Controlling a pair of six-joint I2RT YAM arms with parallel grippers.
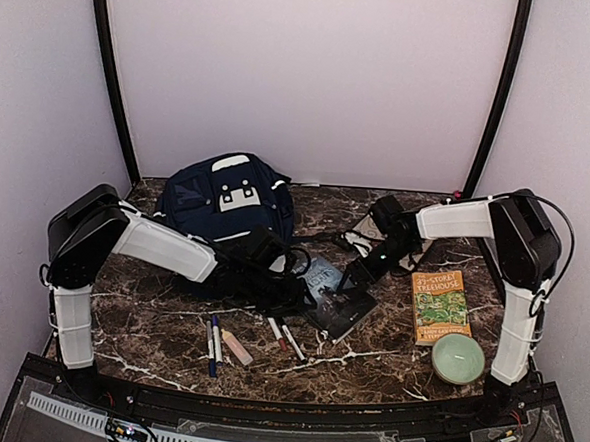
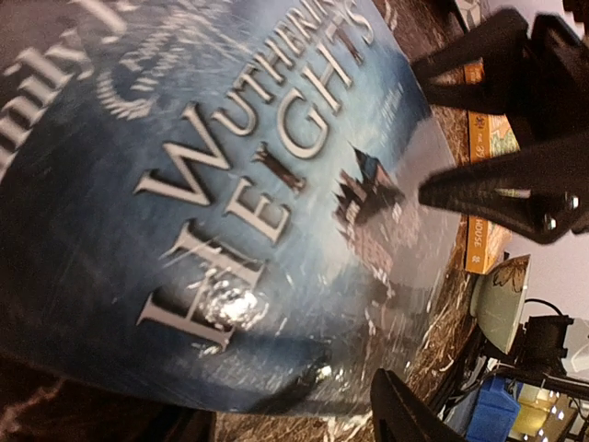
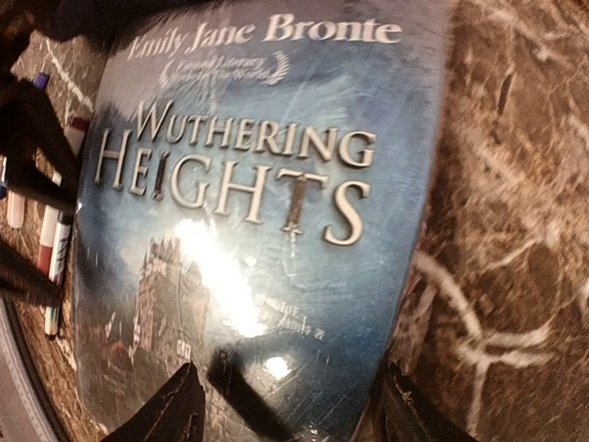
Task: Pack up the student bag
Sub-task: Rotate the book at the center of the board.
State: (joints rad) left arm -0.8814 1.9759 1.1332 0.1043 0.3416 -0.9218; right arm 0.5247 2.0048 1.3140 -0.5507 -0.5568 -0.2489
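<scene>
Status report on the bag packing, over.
Both open: left pincer, right pincer, over the Wuthering Heights book. Book not yet in student bag at rear left. In the way: left arm crossing bag's near side.

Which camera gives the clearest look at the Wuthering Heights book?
The right wrist view: the Wuthering Heights book fills the frame nearly upright, title and author readable. The left wrist view shows it close but turned sideways and cropped. The top external view shows it small and dark, lettering unreadable.
</scene>
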